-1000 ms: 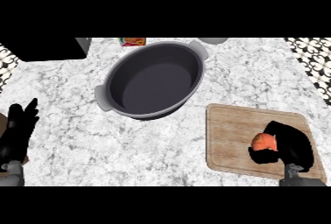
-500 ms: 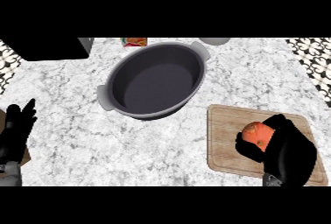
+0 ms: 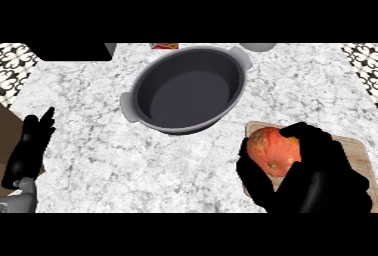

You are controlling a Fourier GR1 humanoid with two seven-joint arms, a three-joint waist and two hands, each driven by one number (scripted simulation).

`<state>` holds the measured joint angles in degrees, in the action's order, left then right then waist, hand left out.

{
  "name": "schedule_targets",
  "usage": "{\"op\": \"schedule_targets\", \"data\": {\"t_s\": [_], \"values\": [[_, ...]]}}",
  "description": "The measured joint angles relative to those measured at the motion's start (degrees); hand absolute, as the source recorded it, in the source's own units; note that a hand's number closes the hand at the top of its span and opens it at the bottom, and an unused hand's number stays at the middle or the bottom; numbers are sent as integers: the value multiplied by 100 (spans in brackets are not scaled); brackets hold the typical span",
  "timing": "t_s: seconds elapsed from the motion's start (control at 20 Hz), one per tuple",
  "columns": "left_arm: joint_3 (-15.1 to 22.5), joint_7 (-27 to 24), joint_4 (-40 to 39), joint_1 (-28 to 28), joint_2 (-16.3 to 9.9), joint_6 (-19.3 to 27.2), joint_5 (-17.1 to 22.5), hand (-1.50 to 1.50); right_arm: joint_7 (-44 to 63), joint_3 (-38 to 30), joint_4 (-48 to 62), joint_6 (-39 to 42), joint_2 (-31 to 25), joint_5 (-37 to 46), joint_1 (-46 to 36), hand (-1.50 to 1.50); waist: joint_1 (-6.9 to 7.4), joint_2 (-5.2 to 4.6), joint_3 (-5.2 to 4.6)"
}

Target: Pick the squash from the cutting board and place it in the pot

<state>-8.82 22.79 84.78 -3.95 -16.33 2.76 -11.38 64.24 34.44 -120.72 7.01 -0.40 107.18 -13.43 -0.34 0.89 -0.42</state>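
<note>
An orange squash (image 3: 272,150) is held in my right hand (image 3: 317,175), whose fingers and thumb curl round it at the left end of the wooden cutting board (image 3: 354,150). The hand hides most of the board and the squash's lower right side. The dark grey oval pot (image 3: 188,90) with pale handles stands empty up and to the left of the squash, apart from it. My left hand (image 3: 28,150) rests open at the far left edge, fingers up.
A small red-and-yellow packet (image 3: 165,46) and a pale round object (image 3: 257,47) sit at the counter's back edge behind the pot. A dark block (image 3: 70,51) fills the back left corner. Patterned tiles show at both upper corners.
My right hand has closed round the squash and carried it left and up, toward the board's left edge. The view has shifted slightly. The left hand stays put.
</note>
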Motion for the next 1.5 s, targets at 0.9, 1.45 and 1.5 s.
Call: {"op": "schedule_targets", "data": {"t_s": [0.9,1.45,1.5], "values": [[218,-9,-204,-498,106,-67,-93,0,567,-1244,2063,562,-28,-2210,-3027,150,457,-143,23],[244,-23,-327,-680,153,-63,-112,0,479,-2321,4146,-233,-22,-3795,-3779,-150,536,-197,36],[249,-27,-330,-686,160,-67,-109,0,452,-2363,4310,-370,-23,-3899,-3789,-150,546,-201,37]]}}
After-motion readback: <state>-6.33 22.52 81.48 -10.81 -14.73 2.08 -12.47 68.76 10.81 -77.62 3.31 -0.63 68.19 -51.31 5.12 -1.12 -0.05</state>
